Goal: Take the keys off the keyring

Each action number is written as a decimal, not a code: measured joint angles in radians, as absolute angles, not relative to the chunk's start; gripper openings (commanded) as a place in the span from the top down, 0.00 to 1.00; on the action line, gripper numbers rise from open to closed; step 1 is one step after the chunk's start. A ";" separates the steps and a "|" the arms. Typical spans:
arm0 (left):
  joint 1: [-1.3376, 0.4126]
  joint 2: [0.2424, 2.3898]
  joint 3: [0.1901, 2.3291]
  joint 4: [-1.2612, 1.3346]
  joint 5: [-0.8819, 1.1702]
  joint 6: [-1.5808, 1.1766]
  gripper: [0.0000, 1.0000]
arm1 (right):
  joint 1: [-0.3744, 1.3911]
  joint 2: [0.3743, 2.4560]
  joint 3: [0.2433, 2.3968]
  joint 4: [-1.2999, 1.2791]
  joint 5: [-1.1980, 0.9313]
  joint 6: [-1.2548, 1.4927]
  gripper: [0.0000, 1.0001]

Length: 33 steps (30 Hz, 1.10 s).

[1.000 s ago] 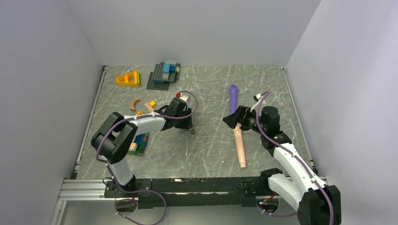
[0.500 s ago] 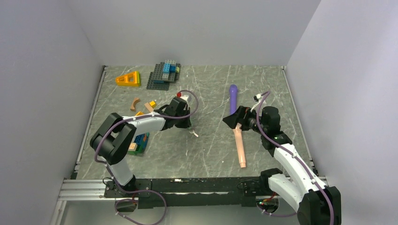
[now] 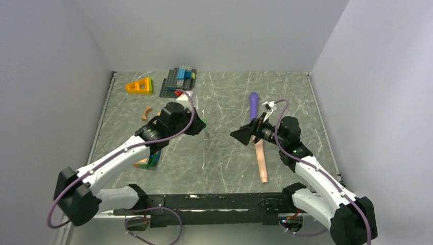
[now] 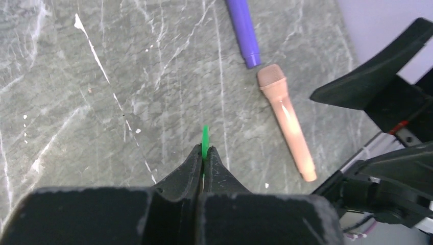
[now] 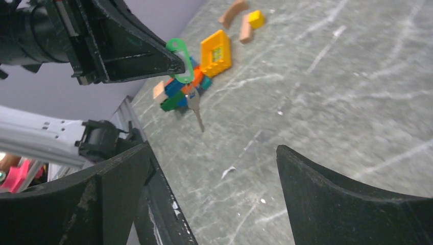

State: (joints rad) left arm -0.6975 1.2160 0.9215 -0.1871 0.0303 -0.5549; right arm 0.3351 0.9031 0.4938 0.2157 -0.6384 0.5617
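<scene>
At the left of the grey marbled worktop (image 3: 224, 168) lie an orange wedge-shaped brick (image 3: 139, 86), a dark grey baseplate stacked with blue bricks (image 3: 178, 81) and a loose pile of coloured bricks (image 3: 150, 161). Right of these, the left fingers (image 5: 133, 51) are clenched on the bright green-headed key (image 5: 178, 57), held off the surface, and a small metal key (image 5: 196, 115) dangles beneath it. The right fingers (image 5: 117, 194) face them, spread wide and grasping nothing. Beside these lie a purple toy microphone (image 3: 254, 104) and a peach toy microphone (image 3: 262, 158), the peach one partly under the right arm.
</scene>
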 measured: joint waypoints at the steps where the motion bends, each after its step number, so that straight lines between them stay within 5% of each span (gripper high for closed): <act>1: -0.700 1.190 0.922 -0.200 0.028 -0.564 1.00 | 0.354 0.903 0.493 0.242 -0.640 0.561 0.03; 17: -0.742 0.881 0.922 -0.299 -0.043 -0.782 1.00 | 0.643 1.068 0.382 0.842 -0.615 0.514 0.12; 33: -0.767 0.799 0.896 -0.297 -0.085 -0.902 1.00 | 0.835 1.313 0.405 1.218 -0.472 0.408 0.16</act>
